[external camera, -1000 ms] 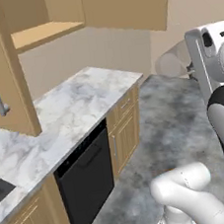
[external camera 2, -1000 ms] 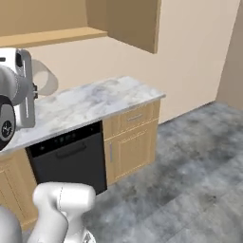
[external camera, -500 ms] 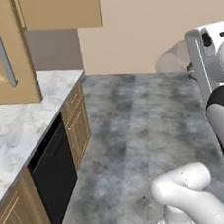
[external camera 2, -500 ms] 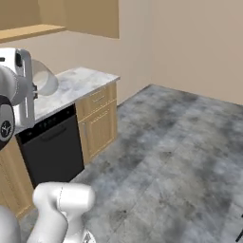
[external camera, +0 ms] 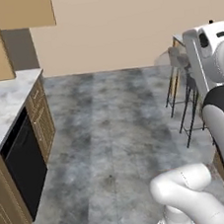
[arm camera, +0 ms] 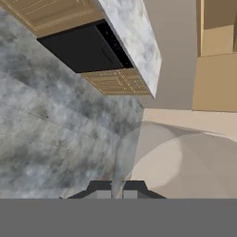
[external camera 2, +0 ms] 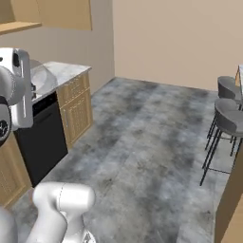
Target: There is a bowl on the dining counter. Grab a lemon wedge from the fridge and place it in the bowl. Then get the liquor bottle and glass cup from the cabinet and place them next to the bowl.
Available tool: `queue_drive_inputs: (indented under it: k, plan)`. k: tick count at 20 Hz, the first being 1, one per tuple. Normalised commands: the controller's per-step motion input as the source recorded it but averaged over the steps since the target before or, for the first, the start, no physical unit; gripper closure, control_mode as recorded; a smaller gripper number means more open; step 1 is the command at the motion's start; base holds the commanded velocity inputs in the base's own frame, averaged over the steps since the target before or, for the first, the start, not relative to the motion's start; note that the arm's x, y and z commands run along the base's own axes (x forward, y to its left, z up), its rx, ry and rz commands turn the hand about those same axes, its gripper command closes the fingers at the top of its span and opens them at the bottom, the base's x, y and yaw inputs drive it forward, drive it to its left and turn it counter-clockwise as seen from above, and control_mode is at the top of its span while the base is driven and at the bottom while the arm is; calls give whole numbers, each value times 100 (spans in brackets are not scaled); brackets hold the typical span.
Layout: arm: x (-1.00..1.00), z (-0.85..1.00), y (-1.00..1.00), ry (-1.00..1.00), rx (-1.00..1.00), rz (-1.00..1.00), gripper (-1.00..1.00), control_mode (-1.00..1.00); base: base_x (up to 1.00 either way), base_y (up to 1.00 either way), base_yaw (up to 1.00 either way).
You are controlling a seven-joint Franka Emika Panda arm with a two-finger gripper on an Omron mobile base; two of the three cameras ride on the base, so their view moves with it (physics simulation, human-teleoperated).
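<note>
My gripper (arm camera: 117, 189) is shut on the wall of the glass cup (arm camera: 185, 162), a clear, faintly grey tumbler that spreads out ahead of the fingertips in the hand view. The cup shows as a pale translucent shape beside my raised hand in the left base view (external camera: 169, 59) and the right base view (external camera 2: 42, 76). The tan wooden wall cabinet (external camera: 22, 10) hangs at the upper left (external camera 2: 54, 12). The bowl, the lemon wedge and the fridge are out of view; the liquor bottle's black cap just shows above my hand in the left base view.
A marble counter (external camera: 1, 107) with a black dishwasher (external camera: 23, 164) and wood drawers runs along the left (external camera 2: 64, 71). Grey bar stools (external camera 2: 228, 114) stand at the right (external camera: 179, 76) against a tall wooden counter side (external camera 2: 230, 199). Grey stone floor lies between.
The whole picture has swung to the right, so the base has turned. The counter with the dishwasher slid off to the left and the stools came into view. The cup stays in my grip.
</note>
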Motion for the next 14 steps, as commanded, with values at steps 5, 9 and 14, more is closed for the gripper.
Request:
queue_drive_inputs:
  k: [5, 9, 14]
  plan:
    - [0, 0, 0, 0, 0, 0, 100, 100, -59, -93, -16]
    - [0, 0, 0, 0, 0, 0, 100, 100, -14, -100, -1]
    - [0, 0, 0, 0, 0, 0, 100, 100, 0, -100, 0]
